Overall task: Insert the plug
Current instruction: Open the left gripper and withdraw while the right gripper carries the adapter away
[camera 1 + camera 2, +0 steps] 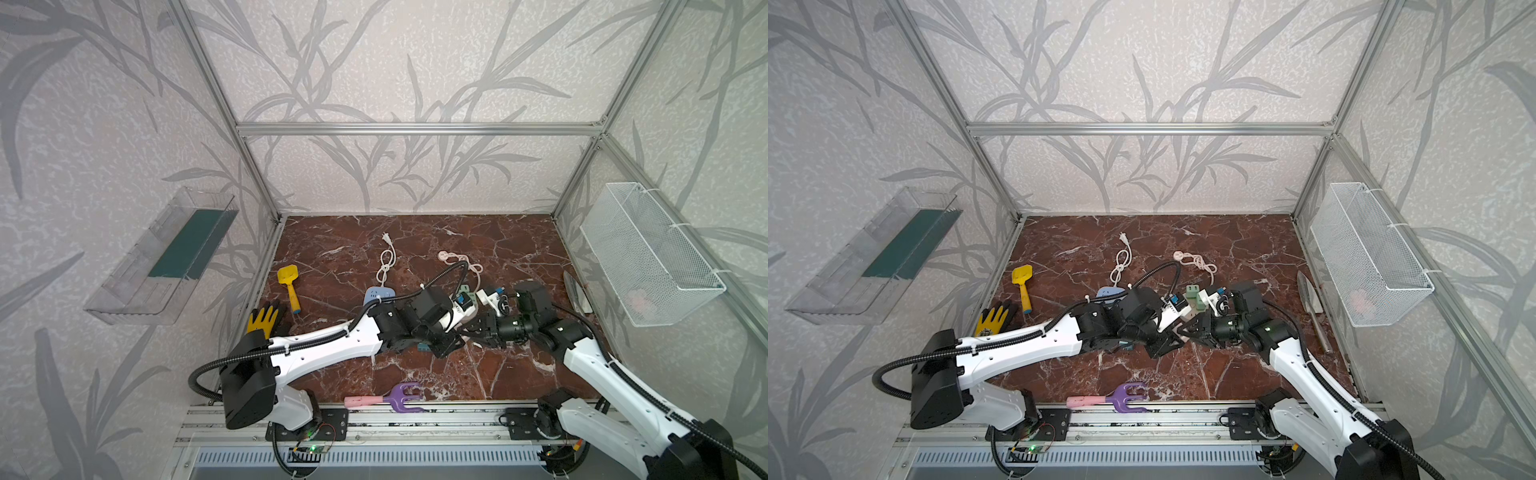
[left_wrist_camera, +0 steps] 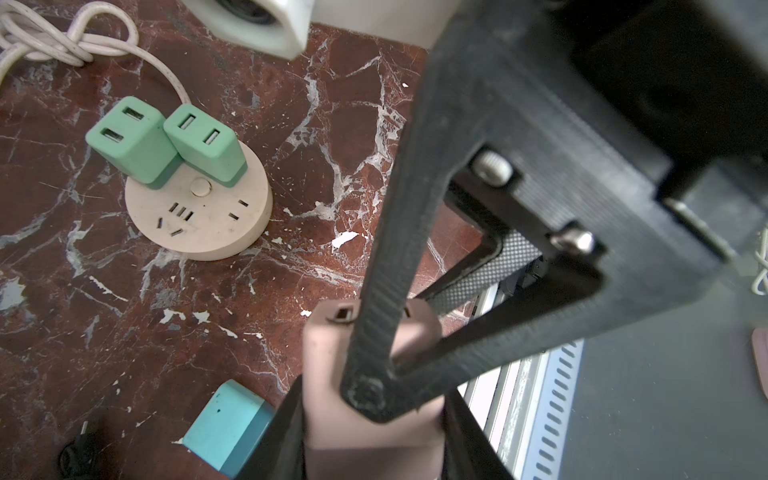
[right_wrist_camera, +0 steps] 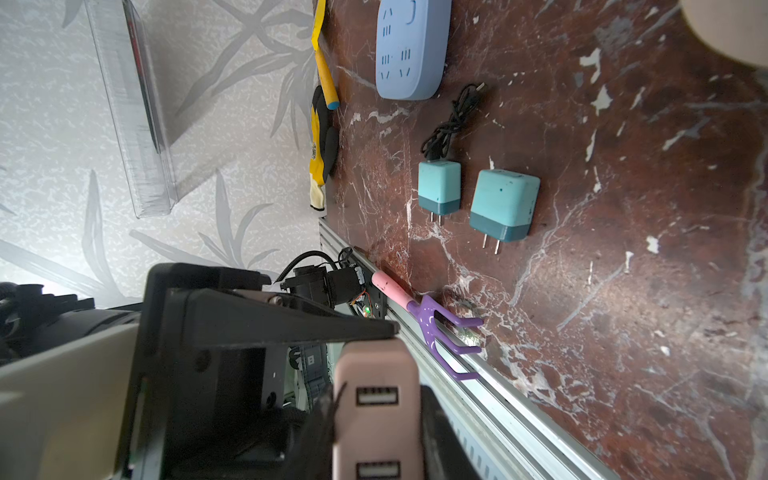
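A pink plug (image 2: 332, 353) with two USB ports (image 3: 376, 397) hangs above the marble floor, held from both sides. My left gripper (image 2: 374, 424) is shut on its body. My right gripper (image 3: 376, 415) is shut on its port end, its fingers flush against both sides. In both top views the two grippers meet mid-table (image 1: 465, 336) (image 1: 1183, 332). A round beige socket (image 2: 199, 216) with two green plugs (image 2: 133, 141) in it lies just beyond. A blue socket strip (image 3: 411, 45) (image 1: 376, 295) lies to the left, partly hidden by my left arm.
Two teal plugs (image 3: 439, 185) (image 3: 503, 203) and a black cable (image 3: 453, 120) lie under my left arm. A purple rake (image 1: 395, 397) rests at the front rail. Yellow shovel (image 1: 289, 282), glove (image 1: 264, 320), trowel (image 1: 575, 291), wire basket (image 1: 648, 253) and clear bin (image 1: 162, 257) line the sides.
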Tool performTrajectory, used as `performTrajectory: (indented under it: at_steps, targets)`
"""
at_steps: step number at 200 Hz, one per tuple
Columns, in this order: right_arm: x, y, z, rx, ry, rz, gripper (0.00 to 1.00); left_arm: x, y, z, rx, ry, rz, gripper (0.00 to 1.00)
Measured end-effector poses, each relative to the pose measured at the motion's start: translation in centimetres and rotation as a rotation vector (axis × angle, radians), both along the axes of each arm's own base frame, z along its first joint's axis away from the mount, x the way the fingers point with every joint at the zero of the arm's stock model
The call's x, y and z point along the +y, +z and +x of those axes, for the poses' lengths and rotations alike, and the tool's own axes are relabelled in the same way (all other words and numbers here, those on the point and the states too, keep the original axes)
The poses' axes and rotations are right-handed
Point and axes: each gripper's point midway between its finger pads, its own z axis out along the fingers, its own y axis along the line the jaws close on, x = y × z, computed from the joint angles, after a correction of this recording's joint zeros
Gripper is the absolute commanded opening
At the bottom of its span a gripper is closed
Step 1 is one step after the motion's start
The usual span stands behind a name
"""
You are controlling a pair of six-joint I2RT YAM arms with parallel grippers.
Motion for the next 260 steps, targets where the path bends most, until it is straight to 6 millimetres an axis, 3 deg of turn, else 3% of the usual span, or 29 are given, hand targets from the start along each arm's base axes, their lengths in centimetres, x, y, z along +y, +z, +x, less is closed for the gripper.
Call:
performTrajectory:
  at_steps: [14, 33, 42, 45, 83, 119, 144, 182, 216, 260]
  targets:
    - [0.0, 0.0, 0.1, -0.005, -0.003, -0.001, 0.00, 0.0, 0.1, 0.1, 0.007, 0.002, 0.021, 0.38]
    - [0.0, 0.0, 0.3, -0.014, -0.011, -0.007, 0.00, -0.1, 0.1, 0.5, 0.013, 0.010, 0.039, 0.68]
    - [0.0, -0.2, 0.4, -0.009, -0.016, -0.015, 0.00, -0.3, 0.6, 0.7, 0.002, 0.009, 0.029, 0.95]
    - [0.0, -0.3, 0.4, -0.007, -0.017, -0.017, 0.00, -0.4, 0.8, 0.8, 0.003, 0.015, 0.022, 0.99]
    - [-0.3, -1.0, 1.7, -0.009, -0.082, -0.059, 0.00, -0.5, 2.6, 1.9, -0.015, 0.043, -0.008, 0.99]
    - [-0.7, -1.6, 2.8, -0.016, -0.138, -0.096, 0.00, 1.2, 3.0, 3.5, -0.030, 0.120, 0.005, 0.99]
    - [-1.0, -1.9, 3.4, -0.030, -0.169, -0.119, 0.00, 4.0, 2.9, 5.4, -0.031, 0.249, -0.034, 0.99]
    - [-1.5, -2.6, 4.5, -0.048, -0.213, -0.175, 0.00, 9.2, 2.2, 11.2, -0.040, 0.555, -0.018, 0.98]
    - [-2.0, -1.2, 6.8, -0.138, -0.267, -0.263, 0.00, 10.8, 2.8, 13.2, -0.104, 0.663, -0.011, 0.98]
    - [-1.5, 0.7, 10.7, -0.309, -0.316, -0.449, 0.00, 11.6, 3.6, 14.8, -0.127, 0.713, -0.049, 0.95]
